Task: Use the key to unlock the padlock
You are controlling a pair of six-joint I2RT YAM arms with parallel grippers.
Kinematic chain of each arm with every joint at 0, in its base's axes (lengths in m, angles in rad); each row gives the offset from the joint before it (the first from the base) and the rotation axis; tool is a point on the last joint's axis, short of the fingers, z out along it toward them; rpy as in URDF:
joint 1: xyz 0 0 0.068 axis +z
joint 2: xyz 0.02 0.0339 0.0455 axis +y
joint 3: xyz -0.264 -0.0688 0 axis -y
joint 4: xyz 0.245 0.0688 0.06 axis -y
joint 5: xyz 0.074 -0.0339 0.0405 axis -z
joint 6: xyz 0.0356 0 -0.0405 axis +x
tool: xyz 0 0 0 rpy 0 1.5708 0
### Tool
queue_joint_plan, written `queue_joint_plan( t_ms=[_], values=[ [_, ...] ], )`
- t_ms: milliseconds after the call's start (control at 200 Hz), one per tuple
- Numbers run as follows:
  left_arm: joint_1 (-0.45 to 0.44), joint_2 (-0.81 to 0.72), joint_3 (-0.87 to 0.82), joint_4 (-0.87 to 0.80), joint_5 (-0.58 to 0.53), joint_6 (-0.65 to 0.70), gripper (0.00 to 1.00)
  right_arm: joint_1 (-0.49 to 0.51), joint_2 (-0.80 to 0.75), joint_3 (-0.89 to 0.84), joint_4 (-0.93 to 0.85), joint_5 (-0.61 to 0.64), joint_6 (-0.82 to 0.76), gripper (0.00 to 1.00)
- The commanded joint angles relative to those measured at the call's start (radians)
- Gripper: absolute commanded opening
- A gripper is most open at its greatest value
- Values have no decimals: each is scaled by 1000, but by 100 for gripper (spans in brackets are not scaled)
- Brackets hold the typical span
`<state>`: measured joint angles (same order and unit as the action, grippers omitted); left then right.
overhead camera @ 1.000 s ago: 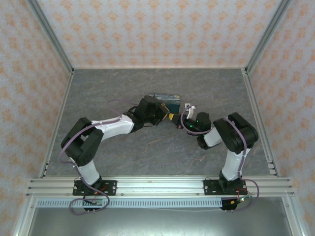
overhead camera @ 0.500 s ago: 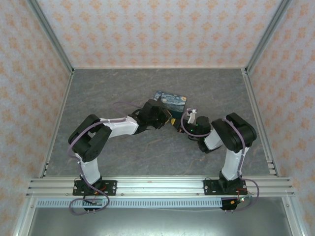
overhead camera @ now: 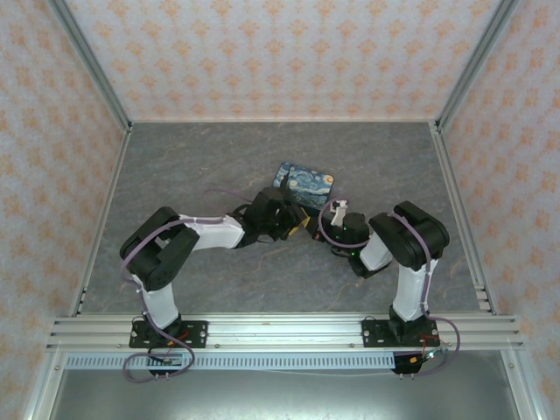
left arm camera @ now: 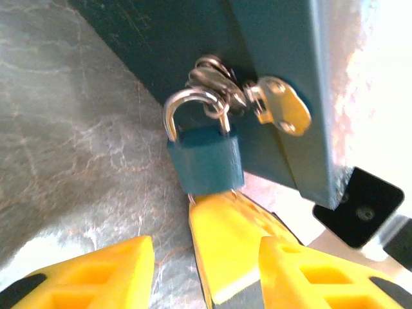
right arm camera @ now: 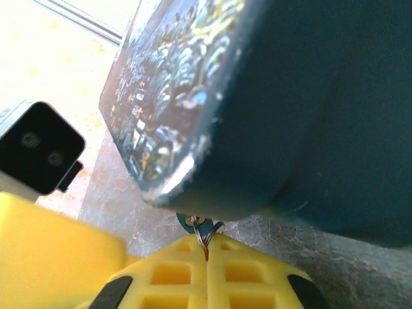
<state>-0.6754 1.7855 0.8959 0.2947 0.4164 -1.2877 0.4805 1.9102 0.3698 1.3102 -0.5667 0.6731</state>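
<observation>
Padlock [left arm camera: 205, 164] hangs mid-frame in left wrist view, shackle thru the hasp of the box [left arm camera: 283, 38]. Your right hand [right arm camera: 205, 248] is clenched on a thin metal bit, prob. the key [right arm camera: 205, 235], right under it; left hand [left arm camera: 205, 252] is released, fingers apart at frame bottom. Step looks like key insertion: the tip is already in the keyway, next you need a twist.
</observation>
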Motion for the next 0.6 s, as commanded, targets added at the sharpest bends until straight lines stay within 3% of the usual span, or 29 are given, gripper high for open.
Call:
queue_joint_plan(
  t_ms=[0,85,300,596],
  values=[
    [25,-116,-31,-34,-18,76,54,14,8,-3,42,27,25,0],
    [50,-163,-63,-34,-36,102,59,22,3,0,41,29,53,0],
    [79,-179,-133,114,-30,89,61,55,-29,0,31,62,123,0],
    [89,-58,-228,457,-31,-52,52,60,-53,17,30,63,291,0]
  ],
)
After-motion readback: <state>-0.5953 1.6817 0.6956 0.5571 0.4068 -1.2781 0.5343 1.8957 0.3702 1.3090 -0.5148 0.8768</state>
